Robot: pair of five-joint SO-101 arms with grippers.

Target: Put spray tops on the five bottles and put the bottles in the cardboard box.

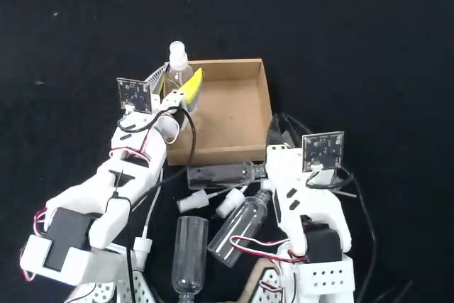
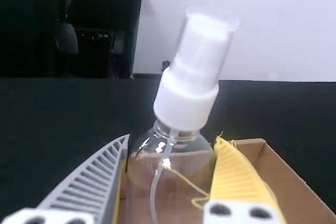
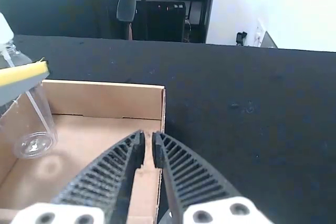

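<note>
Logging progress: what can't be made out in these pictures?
High view: lying bottle, one end covered by the right arm.
Left wrist view: held bottle in the left claw, base cut off by the picture edge.
Right wrist view: whether that base touches the cardboard box floor is unclear.

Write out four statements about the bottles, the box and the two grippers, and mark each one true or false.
1. The left gripper holds a bottle with a spray top on it. True.
2. Two bottles lie flat inside the cardboard box. False: none lies in it. The gripped bottle is at one corner of the box.
3. Three bottles lie on the table between the arms. True.
4. The right gripper holds a loose spray top. False: it holds no top. The loose tops lie on the table among the bottles.
</note>
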